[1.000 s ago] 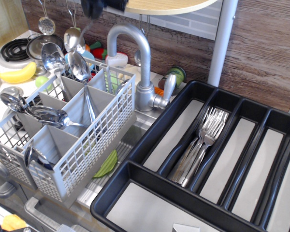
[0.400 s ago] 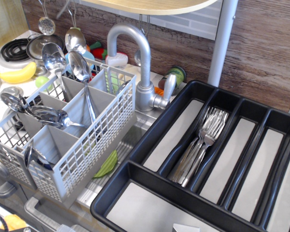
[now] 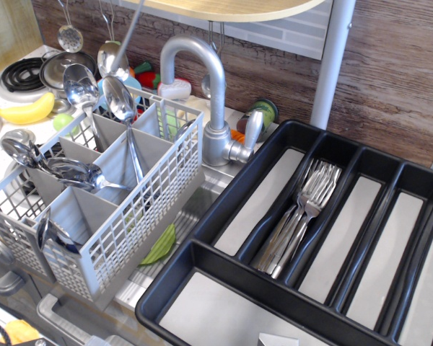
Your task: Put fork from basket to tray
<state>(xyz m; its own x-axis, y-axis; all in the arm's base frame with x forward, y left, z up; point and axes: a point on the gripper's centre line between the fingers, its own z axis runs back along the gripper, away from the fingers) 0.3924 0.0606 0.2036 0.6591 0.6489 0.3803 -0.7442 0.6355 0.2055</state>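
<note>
The claw is out of the frame, so its state cannot be told. A slim metal rod, apparently the fork, hangs tilted at the top edge above the basket, its upper end cut off by the frame. The basket holds several spoons standing in its compartments. To its right stand the faucet and the tray. A bunch of forks lies in one long compartment of the tray.

Faucet stands btwn basket & tray, seemingly close
</note>
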